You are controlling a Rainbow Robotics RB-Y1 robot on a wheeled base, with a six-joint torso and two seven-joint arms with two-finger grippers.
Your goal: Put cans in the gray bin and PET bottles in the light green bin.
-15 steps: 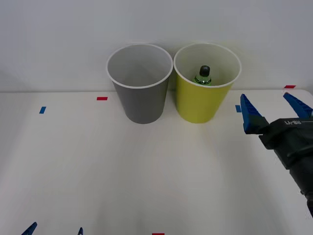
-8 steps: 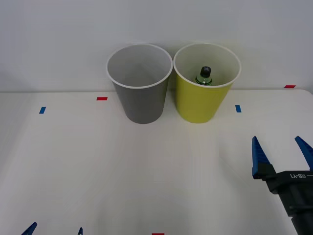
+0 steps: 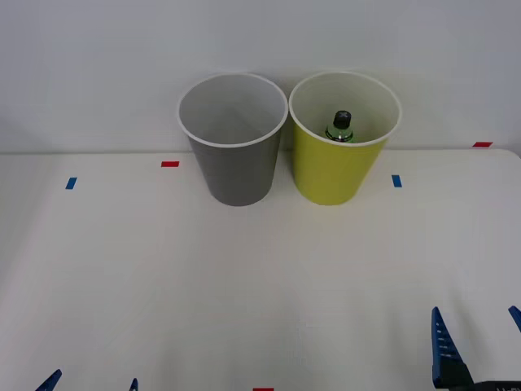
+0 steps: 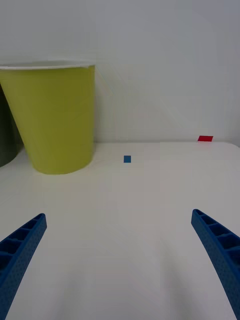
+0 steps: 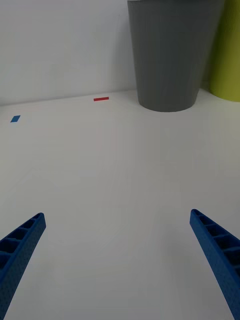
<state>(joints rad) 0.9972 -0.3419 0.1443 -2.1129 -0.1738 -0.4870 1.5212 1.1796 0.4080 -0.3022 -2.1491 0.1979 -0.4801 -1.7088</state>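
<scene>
Round gray plastic bin [image 3: 234,147] and lime plastic bin [image 3: 342,151] stand touching at the white table's [image 3: 244,285] rear; its front lies unobstructed

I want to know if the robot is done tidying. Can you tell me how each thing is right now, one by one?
PET bottle: upright inside the light green bin, black cap on.
light green bin: upright, holding the bottle.
gray bin: upright, touching the green one, nothing seen inside.
right gripper: open, holding nothing, raised over the table's near right.
left gripper: open, holding nothing, at the near left edge.
</scene>
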